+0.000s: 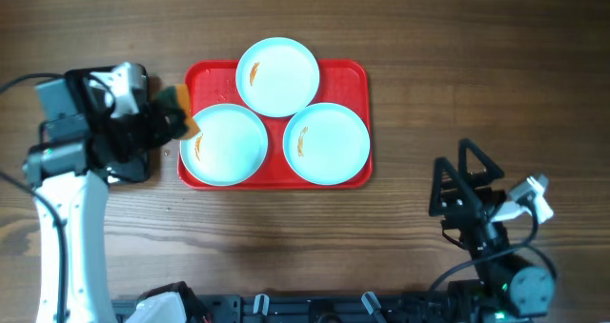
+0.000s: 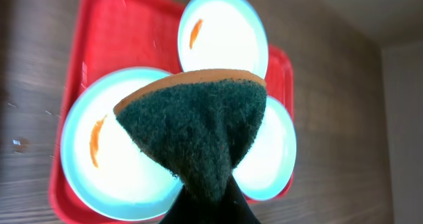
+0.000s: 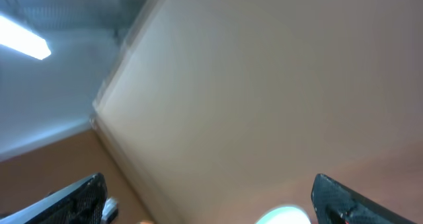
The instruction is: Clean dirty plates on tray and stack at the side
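The red tray lies mid-table and carries three pale plates. The far plate, the left plate and the right plate each show an orange smear. My left gripper is at the tray's left edge, shut on a green-and-orange sponge. In the left wrist view the sponge hangs above the plates and covers part of the left plate and the right plate. My right gripper is open and empty at the near right, away from the tray.
Bare wooden table surrounds the tray. A black flat shape lies under my left arm. The right wrist view shows mostly a pale wall and a plate's edge between the fingertips. Arm bases stand at the front edge.
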